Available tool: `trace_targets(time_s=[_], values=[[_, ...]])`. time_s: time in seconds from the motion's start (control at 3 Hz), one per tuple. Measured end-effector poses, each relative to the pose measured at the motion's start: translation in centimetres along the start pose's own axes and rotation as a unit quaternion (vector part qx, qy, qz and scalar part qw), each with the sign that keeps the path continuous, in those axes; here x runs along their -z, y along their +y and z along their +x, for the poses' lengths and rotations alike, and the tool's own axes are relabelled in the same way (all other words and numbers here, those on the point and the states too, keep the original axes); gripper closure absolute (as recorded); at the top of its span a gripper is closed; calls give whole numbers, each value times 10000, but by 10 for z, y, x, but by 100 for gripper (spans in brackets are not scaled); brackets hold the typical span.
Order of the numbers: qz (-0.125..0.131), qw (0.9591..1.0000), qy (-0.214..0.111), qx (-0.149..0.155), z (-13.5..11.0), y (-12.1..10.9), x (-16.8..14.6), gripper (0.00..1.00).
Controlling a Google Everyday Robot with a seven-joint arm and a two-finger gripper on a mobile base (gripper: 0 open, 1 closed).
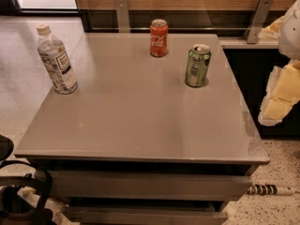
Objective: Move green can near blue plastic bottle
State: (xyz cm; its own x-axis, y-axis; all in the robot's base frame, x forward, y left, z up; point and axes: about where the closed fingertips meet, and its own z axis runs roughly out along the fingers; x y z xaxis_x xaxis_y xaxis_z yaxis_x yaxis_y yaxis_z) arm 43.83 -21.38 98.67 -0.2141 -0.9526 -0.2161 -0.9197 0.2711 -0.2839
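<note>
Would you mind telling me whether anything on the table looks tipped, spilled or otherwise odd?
Nothing stands out: the blue plastic bottle, red cola can and green can all stand upright on the grey table, nothing spilled. The pincer hangs beyond the table's right edge, touching nothing.

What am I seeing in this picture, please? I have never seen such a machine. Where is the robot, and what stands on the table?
This is one picture from the robot's only camera, looking down on a grey table. The pale shapes at the right edge are the robot's arm, and its lower end is the gripper. The gripper is beside the table and touches nothing. On the table stand a water bottle at the left, a red can at the back and a green can at the right. All are upright and apart, and none is held.
</note>
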Motion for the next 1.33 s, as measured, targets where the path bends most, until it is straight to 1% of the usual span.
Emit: trace_targets(time_s=[0.33,0.67,1.0,1.33], values=[[1,10000,0,0,0,0,0,0],[177,9993,-258,-190,4,-14,-3,0],[527,9915,-928,-747,18,-40,-16,0],[840,9753,-1642,-1214,29,-64,-32,0]])
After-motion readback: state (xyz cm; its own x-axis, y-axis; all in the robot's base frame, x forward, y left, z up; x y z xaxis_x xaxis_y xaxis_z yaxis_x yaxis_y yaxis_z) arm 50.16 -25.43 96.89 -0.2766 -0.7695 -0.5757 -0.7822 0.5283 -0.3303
